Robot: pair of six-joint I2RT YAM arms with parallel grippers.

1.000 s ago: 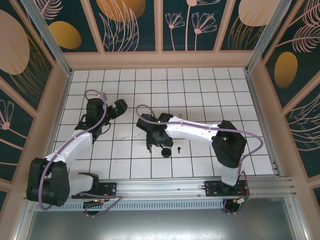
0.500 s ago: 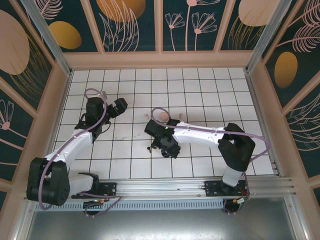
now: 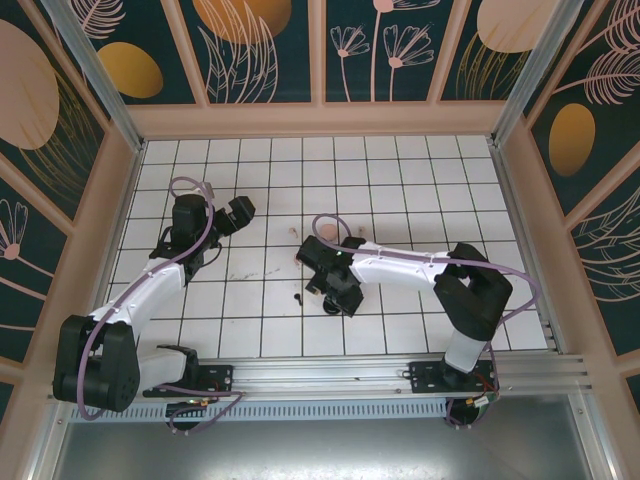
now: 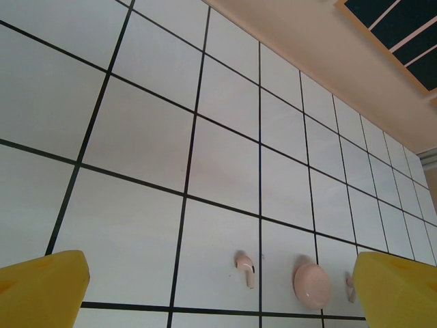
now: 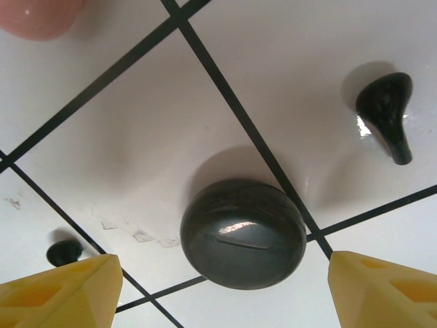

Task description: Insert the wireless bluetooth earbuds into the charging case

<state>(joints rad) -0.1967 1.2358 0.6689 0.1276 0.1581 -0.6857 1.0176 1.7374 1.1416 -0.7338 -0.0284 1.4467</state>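
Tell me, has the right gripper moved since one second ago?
Yes. In the top view the right gripper moved slightly right: it was already close to the black case, which stayed put, and is now over it.

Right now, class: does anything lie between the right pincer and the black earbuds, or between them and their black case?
Nothing lies between. The open right pincer hovers over the black charging case; one black earbud and a second black earbud lie apart on bare tile either side. The case's lid looks shut, though, which would block insertion.
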